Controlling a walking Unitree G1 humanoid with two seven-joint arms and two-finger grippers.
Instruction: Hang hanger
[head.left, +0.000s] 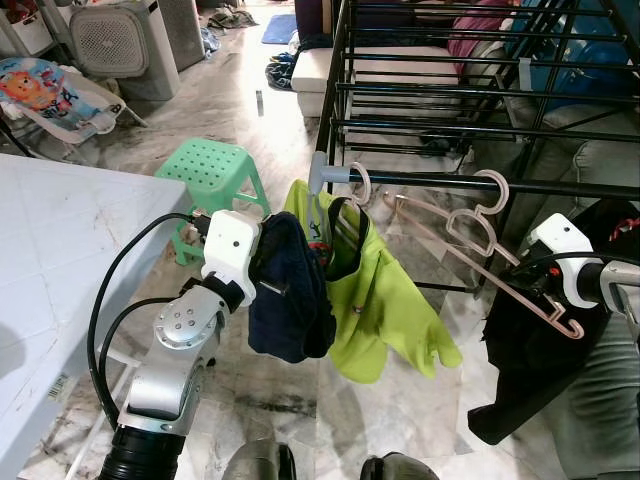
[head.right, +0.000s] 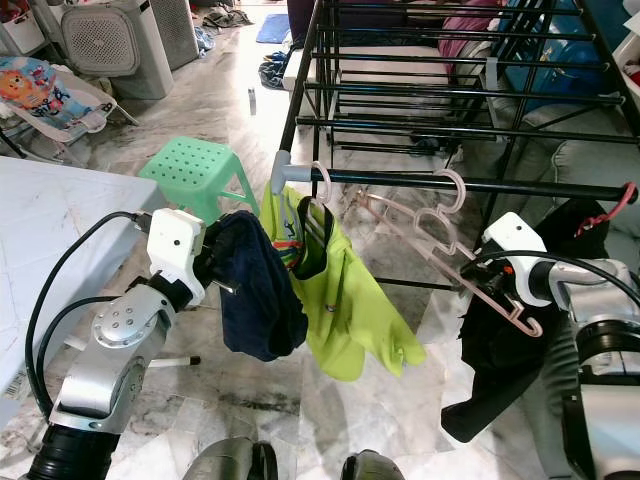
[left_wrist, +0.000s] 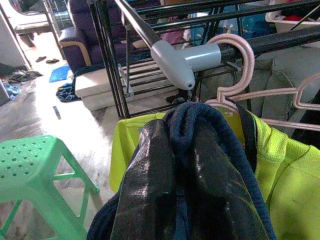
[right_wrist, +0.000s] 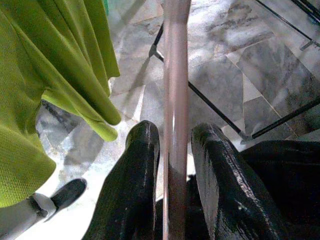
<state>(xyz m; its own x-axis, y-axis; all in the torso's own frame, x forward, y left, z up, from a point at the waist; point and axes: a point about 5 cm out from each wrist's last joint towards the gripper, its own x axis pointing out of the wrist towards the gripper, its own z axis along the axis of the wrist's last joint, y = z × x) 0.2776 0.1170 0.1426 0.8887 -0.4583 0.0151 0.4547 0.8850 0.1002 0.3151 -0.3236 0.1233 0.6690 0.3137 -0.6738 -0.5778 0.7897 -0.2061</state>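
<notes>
left gripper (head.left: 275, 262) – raised, clamped | right gripper (right_wrist: 172, 165) – raised, open around the hanger

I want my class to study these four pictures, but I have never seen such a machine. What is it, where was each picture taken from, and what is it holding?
It is a humanoid robot at a black drying rack. Two pictures come from its head, looking down; the others from its wrists, along the fingers. The left gripper holds a dark blue garment beside a lime-green shirt already hanging. The right gripper is open around an empty pink hanger, its hook over the rail.
</notes>
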